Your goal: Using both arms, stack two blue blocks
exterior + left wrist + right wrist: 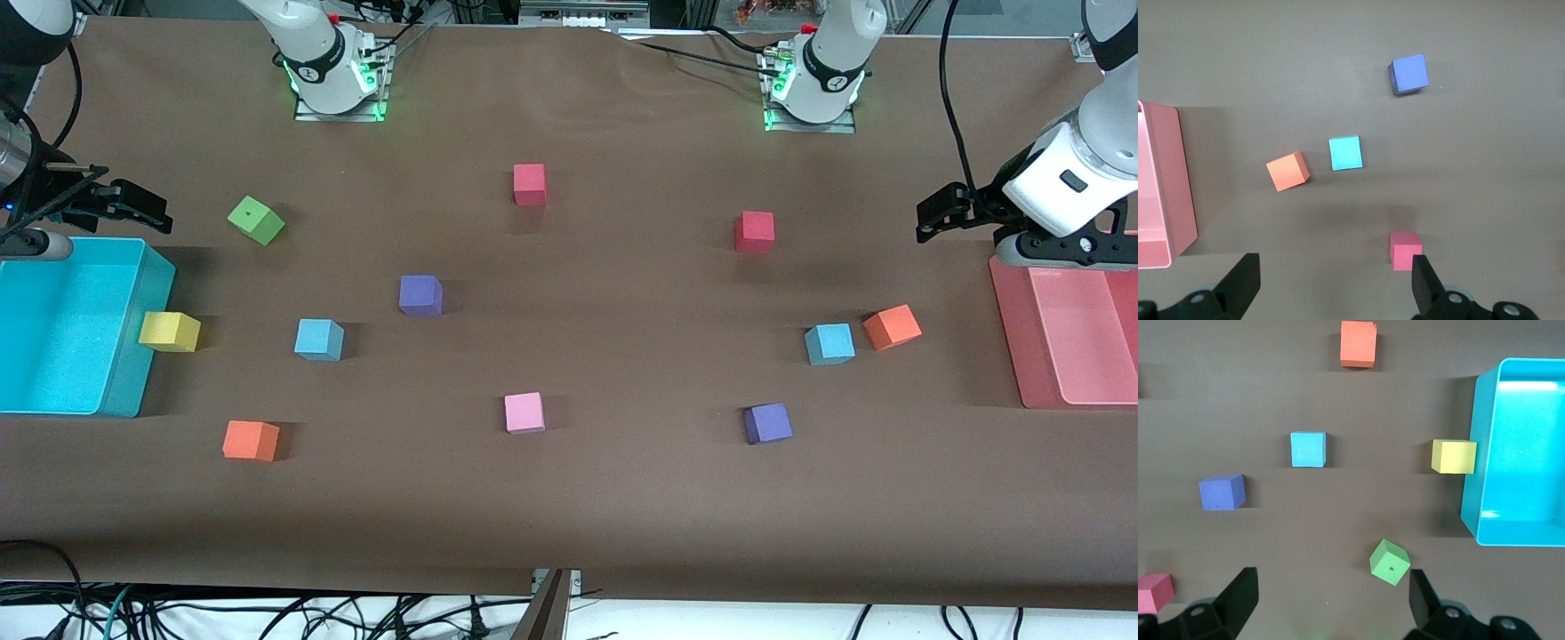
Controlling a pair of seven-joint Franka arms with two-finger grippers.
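One light blue block (319,339) lies toward the right arm's end of the table; it also shows in the right wrist view (1308,449). The other blue block (829,344) lies toward the left arm's end, beside an orange cube (892,326); it also shows in the left wrist view (1345,153). My left gripper (939,213) hangs open and empty in the air at its end of the table, its jaws wide apart in the left wrist view (1335,270). My right gripper (142,207) hangs open and empty above the turquoise bin's corner (1331,583).
A turquoise bin (133,356) stands at the right arm's end, a yellow cube (169,331) against it. A pink tray (1009,338) stands at the left arm's end. Green (256,220), purple (420,295) (767,423), orange (251,440), pink (524,412) and red (530,184) (755,231) cubes are scattered.
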